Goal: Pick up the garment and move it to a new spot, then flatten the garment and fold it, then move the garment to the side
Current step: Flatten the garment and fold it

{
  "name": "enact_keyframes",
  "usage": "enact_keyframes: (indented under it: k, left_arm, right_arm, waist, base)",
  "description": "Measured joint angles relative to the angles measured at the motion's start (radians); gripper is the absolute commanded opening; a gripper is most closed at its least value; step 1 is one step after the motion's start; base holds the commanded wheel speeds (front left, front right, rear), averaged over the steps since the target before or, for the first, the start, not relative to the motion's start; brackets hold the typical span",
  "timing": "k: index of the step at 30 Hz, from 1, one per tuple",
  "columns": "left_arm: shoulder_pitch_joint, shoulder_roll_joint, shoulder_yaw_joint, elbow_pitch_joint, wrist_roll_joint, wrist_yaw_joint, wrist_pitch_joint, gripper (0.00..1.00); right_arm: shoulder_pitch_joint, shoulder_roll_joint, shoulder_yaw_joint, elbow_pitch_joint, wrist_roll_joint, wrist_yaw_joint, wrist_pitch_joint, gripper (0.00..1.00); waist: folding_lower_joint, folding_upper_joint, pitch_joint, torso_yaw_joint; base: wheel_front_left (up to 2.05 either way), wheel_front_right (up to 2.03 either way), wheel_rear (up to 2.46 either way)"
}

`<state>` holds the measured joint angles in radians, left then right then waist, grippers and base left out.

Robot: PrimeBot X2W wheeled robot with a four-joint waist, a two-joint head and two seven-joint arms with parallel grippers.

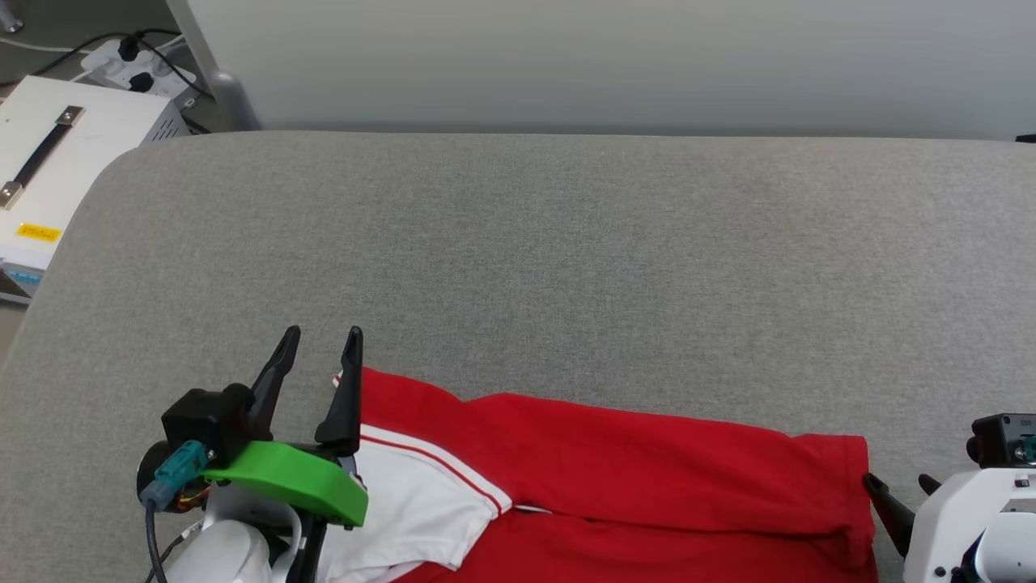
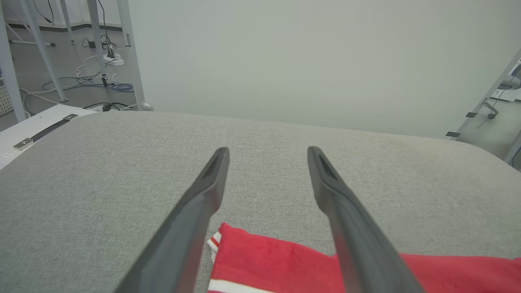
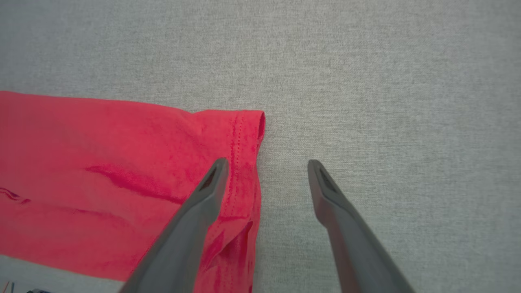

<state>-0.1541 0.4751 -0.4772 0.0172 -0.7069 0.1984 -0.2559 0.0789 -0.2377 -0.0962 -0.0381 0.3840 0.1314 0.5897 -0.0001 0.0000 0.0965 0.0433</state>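
The garment (image 1: 615, 478), red with a white sleeve and striped trim, lies folded along the near edge of the grey table (image 1: 518, 259). My left gripper (image 1: 320, 338) stands open at its left end, fingers spread above the garment's red corner (image 2: 260, 252) with nothing between them. At the garment's right hem (image 3: 244, 162) my right gripper (image 1: 897, 483) is open too; its left finger hangs over the hem, its right finger over bare table (image 3: 386, 122). The garment's near part runs out of view at the bottom.
A white box (image 1: 57, 154) with a dark handle sits off the table's left edge, beside a power strip and cables (image 1: 137, 65). A pale wall panel (image 1: 615, 57) rises behind the table. Metal legs and floor cables (image 2: 97, 73) stand far left.
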Motion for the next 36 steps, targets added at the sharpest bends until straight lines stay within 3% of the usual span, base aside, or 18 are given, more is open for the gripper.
enact_keyframes:
  k: [7,13,14,15,16,17,30,36]
  left_arm:
    - [0.01,-0.079,0.047,-0.042,0.12,-0.007,0.0,1.0]
    - [0.014,-0.123,0.072,-0.028,0.158,-0.03,0.0,1.0]
    - [0.017,-0.128,0.076,-0.024,0.164,-0.037,0.0,1.0]
    - [0.02,-0.131,0.081,-0.021,0.167,-0.043,0.0,1.0]
    - [0.022,-0.133,0.085,-0.017,0.172,-0.046,0.0,1.0]
    - [0.024,-0.133,0.092,-0.013,0.177,-0.049,0.0,1.0]
    - [0.064,-0.126,0.137,0.005,0.214,-0.069,0.0,1.0]
    - [0.087,-0.122,0.133,-0.008,0.214,-0.059,0.002,1.0]
  right_arm:
    - [-0.019,0.0,0.033,0.068,0.017,0.0,0.026,1.0]
    - [-0.026,0.01,0.061,0.131,0.042,-0.001,0.103,1.0]
    - [-0.031,0.01,0.062,0.134,0.05,-0.001,0.125,0.78]
    - [-0.038,0.01,0.061,0.137,0.062,-0.002,0.146,0.39]
    - [-0.041,0.01,0.059,0.137,0.07,-0.003,0.159,0.07]
    - [-0.042,0.01,0.057,0.137,0.076,-0.003,0.169,0.0]
    - [-0.069,-0.002,0.057,0.111,0.096,-0.001,0.185,0.0]
    - [-0.085,-0.06,-0.039,0.108,0.099,0.0,0.217,0.0]
  waist:
    - [0.0,0.0,0.049,0.026]
    - [0.0,0.0,0.086,0.046]
    - [0.0001,0.0,0.088,0.049]
    - [0.0001,0.0,0.09,0.052]
    - [0.0,0.0,0.09,0.054]
    - [0.0,0.0,0.088,0.055]
    - [0.0001,0.0,0.013,0.033]
    - [0.0,0.0,-0.021,0.016]
  base:
    - [0.0,0.0,0.0]
    - [0.0,0.0,0.0]
    - [0.0,0.0,0.0]
    - [0.0,0.0,0.0]
    - [0.0,0.0,0.0]
    - [0.0,0.0,0.0]
    - [0.0,0.0,0.0]
    - [0.0,0.0,0.0]
